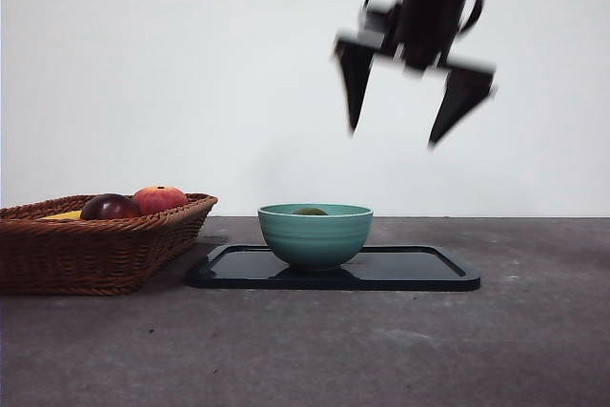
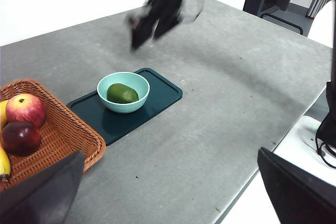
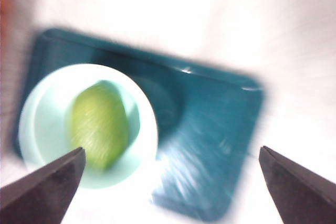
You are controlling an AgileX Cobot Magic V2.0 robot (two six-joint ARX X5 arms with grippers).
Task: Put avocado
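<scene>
Dull green avocado [image 2: 122, 93] lies inside teal bowl [image 2: 123, 92], bowl on dark tray [image 2: 157, 100], centre-left of left wrist frame. Only sliver of its top [image 1: 310, 211] shows above rim at front-view centre.

Right gripper [image 1: 410, 92] upper right of front view, above tray, blurred, jaws spread wide, nothing between them. Left gripper [image 2: 168, 192] spread too, empty, waiting near table edge.

Judgement: placing looks done, release step finished; next move calls only for clearing arm upward without brushing bowl.

Avocado: smooth, oval, lying on side, paler and blurred in right wrist view [image 3: 100, 124].

Wicker basket [image 1: 95, 254] lower left of front view, untouched fruit inside.
</scene>
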